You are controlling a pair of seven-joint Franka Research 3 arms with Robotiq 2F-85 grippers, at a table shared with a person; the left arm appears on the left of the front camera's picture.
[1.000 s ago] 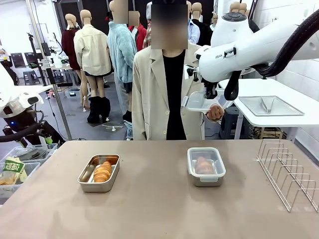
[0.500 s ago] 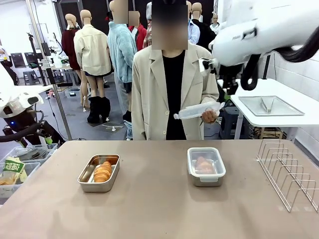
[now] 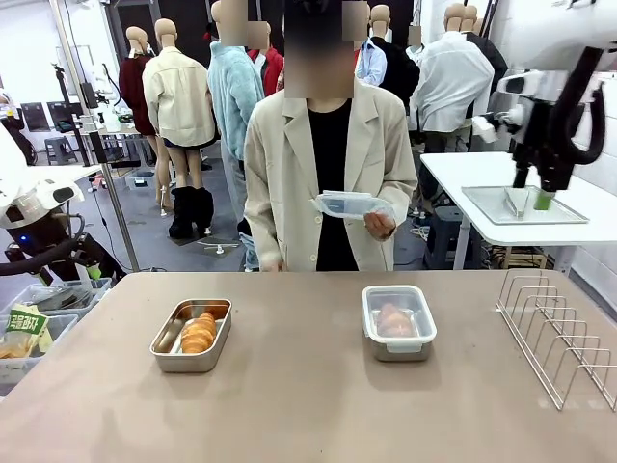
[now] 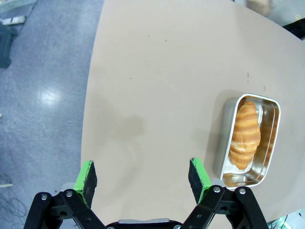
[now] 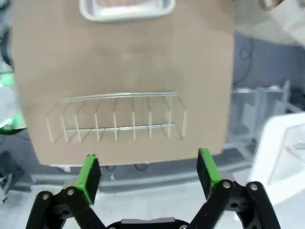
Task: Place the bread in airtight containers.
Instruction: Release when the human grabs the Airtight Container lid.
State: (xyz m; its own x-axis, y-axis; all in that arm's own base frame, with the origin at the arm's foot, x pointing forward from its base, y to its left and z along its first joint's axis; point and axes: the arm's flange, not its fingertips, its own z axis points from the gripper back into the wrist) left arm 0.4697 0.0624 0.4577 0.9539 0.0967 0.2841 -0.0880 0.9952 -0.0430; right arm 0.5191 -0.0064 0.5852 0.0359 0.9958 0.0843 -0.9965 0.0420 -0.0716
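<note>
I see a matt, smooth tan table (image 3: 289, 405). At lower left sits a shiny steel container (image 3: 191, 337) holding a ridged, golden-brown roll (image 3: 199, 332). Right of centre, a second container (image 3: 398, 322) wears a translucent plastic lid. A thin bright wire rack (image 3: 559, 338) stands at the right edge.
</note>
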